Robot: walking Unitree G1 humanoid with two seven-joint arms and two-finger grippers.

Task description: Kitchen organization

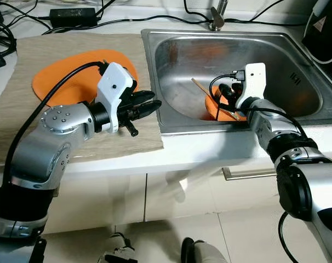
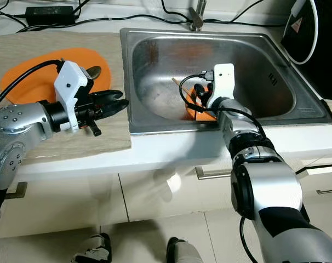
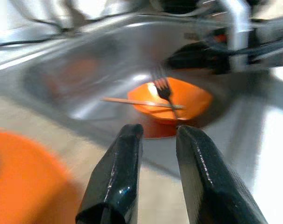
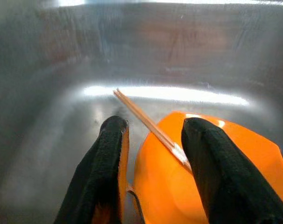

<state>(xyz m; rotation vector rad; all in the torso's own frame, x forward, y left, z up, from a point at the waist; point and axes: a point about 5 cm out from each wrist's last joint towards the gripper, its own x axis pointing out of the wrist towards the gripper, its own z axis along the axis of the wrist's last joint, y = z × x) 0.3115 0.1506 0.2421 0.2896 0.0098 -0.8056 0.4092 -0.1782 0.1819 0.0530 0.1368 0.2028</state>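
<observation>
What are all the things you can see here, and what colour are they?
Sink: one, shiny steel, set in the counter.
Bowl: one, orange, on the sink bottom near the front wall.
Fork: one, dark metal, lying in the bowl.
Chopsticks: thin, light wood, resting across the bowl; count unclear.
Plate: one, orange, on the mat left of the sink.
Mat: one, beige, on the counter.
Tap: one, metal, behind the sink.
Power adapter: one, black, with black cables, at the back.
Left gripper: black, open, above the mat's edge.
Right gripper: black, open, its fingers above the bowl.
</observation>
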